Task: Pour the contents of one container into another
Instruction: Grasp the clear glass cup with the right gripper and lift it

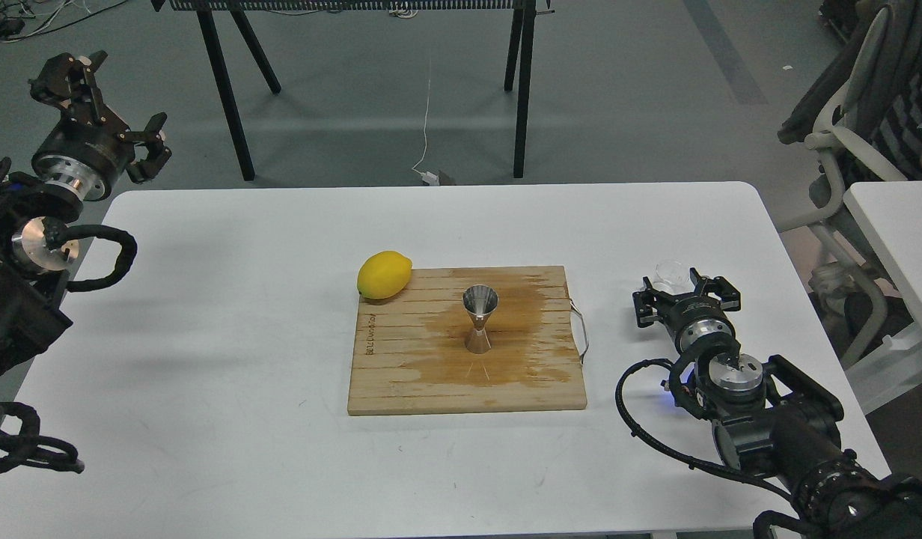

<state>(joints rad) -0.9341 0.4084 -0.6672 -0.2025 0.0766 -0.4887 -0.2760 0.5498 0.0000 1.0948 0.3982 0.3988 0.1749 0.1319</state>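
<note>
The scene is evenly and brightly lit from overhead. Soft, faint shadows are cast on the white table [206,314] at the left of the frame, and a short shadow is seen below the steel jigger [479,318]. Mild glare is shown on the jigger's rim. Focus is sharp centrally; the glass cup [670,273] at right is rendered faintly.

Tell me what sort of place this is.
Probably a robotics lab or test room, not a kitchen: a plain white table on a bare grey floor, loose cables trailing behind, an office chair at the side, and a staged cutting board.
</note>
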